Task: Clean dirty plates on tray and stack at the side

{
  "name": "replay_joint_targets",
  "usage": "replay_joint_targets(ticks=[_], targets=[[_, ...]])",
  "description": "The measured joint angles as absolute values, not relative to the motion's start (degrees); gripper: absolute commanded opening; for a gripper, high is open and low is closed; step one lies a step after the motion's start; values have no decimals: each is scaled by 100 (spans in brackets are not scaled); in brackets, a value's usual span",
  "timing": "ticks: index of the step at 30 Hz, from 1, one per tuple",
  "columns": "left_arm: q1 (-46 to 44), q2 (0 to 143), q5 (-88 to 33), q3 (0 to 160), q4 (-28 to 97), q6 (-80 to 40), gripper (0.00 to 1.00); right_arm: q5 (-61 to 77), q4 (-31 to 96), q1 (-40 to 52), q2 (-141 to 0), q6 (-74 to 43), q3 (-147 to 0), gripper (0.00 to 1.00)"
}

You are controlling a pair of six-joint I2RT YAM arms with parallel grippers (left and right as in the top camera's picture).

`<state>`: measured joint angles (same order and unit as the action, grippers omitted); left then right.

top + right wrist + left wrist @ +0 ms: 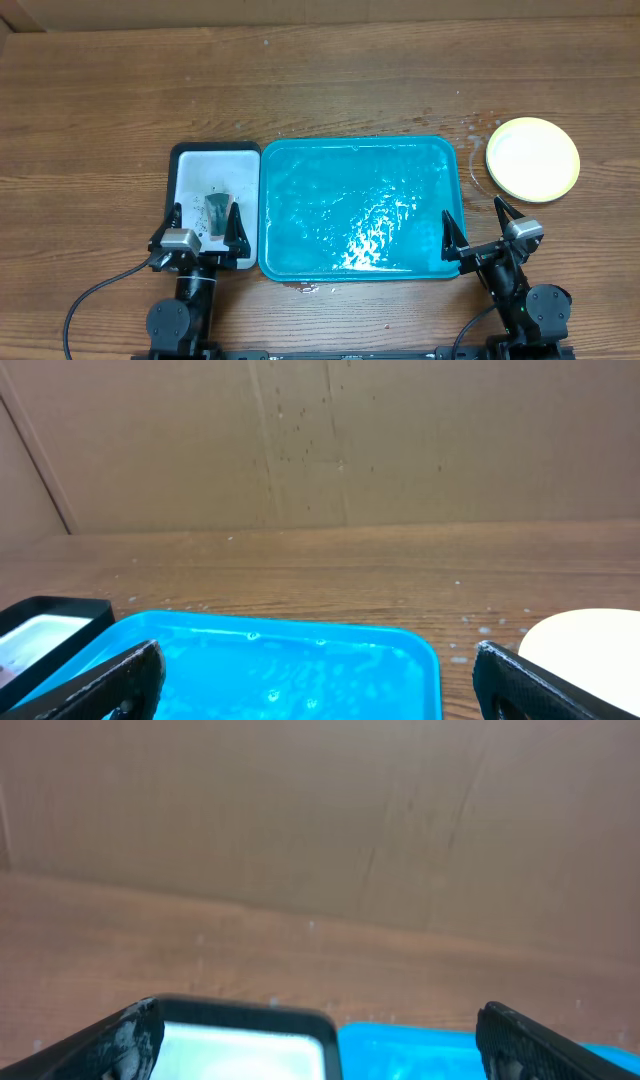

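The teal tray holds only a film of water and no plates. The clean plates' stack sits on the wooden table just beside the tray's far right corner, apart from its rim. From above only 1 yellow-green rim and a pale, smear-free centre show, so how many of the 3 plates lie under it cannot be told. The left gripper hovers over the near end of the small black-rimmed white tray, jaws spread and empty, above a dark object that may be a sponge. The right gripper is likewise released and empty, near the teal tray's near right corner. The work looks about finished. The sound course is to keep both arms low and parked, well clear of the stack.
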<state>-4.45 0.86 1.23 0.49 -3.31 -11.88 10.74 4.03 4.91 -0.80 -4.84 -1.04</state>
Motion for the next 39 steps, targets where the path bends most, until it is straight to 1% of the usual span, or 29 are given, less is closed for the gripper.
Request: replay_joint_targets(ticks=[8, 20, 39], targets=[[-445, 86, 126, 49, 451, -1177, 100, 1074, 408, 491, -80, -484, -104, 100], [-445, 86, 126, 49, 454, -906, 100, 1074, 405, 491, -80, -484, -104, 100], [-445, 86, 126, 49, 451, -884, 100, 1072, 405, 491, -80, -482, -104, 100]])
